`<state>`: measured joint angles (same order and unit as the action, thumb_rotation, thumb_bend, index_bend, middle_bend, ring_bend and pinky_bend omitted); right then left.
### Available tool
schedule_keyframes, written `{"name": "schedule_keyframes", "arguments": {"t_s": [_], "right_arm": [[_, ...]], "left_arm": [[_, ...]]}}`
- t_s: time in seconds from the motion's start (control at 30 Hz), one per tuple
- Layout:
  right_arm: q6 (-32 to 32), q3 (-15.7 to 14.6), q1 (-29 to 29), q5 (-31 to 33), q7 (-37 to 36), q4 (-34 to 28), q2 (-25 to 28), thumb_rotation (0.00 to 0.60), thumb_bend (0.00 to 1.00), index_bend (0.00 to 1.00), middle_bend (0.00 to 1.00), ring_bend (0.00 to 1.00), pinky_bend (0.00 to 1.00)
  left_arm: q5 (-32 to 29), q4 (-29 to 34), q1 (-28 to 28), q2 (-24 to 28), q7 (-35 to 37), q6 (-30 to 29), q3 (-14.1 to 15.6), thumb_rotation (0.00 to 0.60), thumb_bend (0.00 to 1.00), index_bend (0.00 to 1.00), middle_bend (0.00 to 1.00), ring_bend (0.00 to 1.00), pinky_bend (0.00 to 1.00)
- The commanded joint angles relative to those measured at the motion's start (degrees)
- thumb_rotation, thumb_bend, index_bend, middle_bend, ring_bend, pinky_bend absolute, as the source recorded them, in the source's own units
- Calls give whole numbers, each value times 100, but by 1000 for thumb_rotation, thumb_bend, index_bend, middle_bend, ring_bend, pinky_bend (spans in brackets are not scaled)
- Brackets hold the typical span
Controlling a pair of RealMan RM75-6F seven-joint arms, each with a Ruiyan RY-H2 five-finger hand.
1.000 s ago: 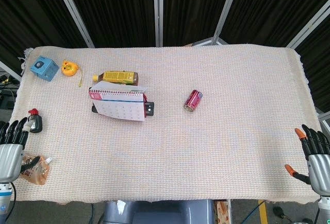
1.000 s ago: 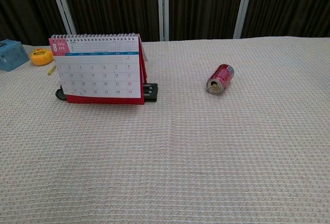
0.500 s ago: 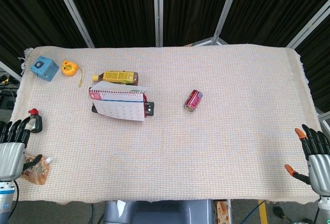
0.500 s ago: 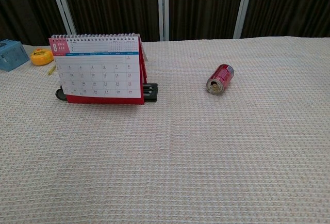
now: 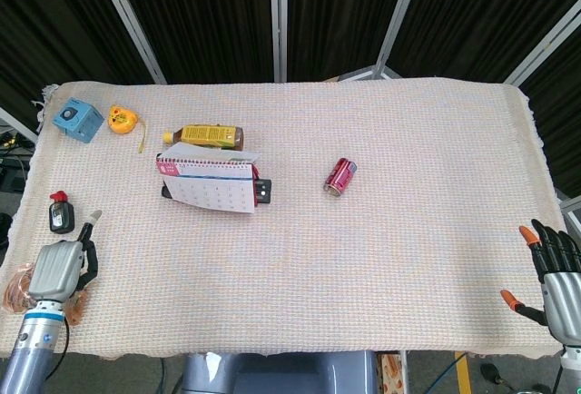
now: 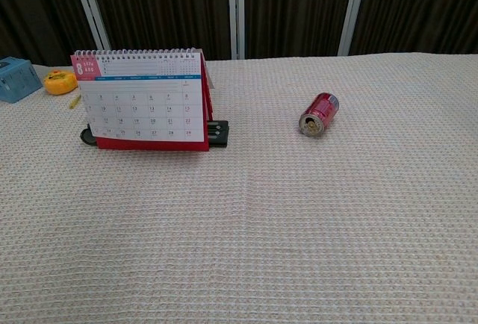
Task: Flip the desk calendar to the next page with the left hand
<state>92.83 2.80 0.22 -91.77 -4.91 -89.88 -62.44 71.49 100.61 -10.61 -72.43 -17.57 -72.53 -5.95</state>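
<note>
Woven beige cloth with a waffle texture covers the worktop (image 5: 390, 185). Desk calendar (image 6: 142, 100): tent-shaped card stand, red base, wire spiral along the top edge, white grid page headed "8"; it stands upright on the left half of the cloth, untouched. A flat black object (image 6: 217, 134) lies against its base. Bottle (image 5: 207, 135): lying on its side just behind the calendar, yellow label, yellow cap end; contents cannot be told. Can (image 6: 319, 113): red metal cylinder on its side, top toward the chest camera, well apart to the right of the calendar; whether anything is in it cannot be told. Blue cube (image 5: 77, 120) and a round yellow item (image 5: 122, 119) sit near the far left corner. Left hand (image 5: 59, 270): grey metal, over the near left edge, holding nothing, fingers curled in. Right hand (image 5: 553, 272): at the near right corner, fingers (image 5: 531, 236) apart, orange-tipped, empty.
</note>
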Motion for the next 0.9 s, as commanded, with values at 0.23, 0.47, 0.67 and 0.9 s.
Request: {"name": "schedule_keyframes", "arguments": {"t_s": [0.23,0.47,0.67,0.9], "right_arm": [[34,15,-14,9,-106,-24,49,600,69,0,0,0,0],[43,36,-20,44,-217,-43,98,600,69,0,0,0,0],[41,53,-24,79,-302,-41,128,600,69,0,0,0,0],[12,75,-17,132,-388,-16,147,600,69,0,0,0,0]], "left_arm": [[-1645,90,-880,-230,-898,992,-493,600,848,0,662,633,515],[-2766,-116,-1486,-495,-1499,1334,-692,600,854,0,662,633,515],[-3317,-339,-1901,-784,-1874,1413,-728,600,857,0,662,633,515],[-3697,-542,-2236,-1096,-2108,1359,-689,600,859,0,662,633,515]]}}
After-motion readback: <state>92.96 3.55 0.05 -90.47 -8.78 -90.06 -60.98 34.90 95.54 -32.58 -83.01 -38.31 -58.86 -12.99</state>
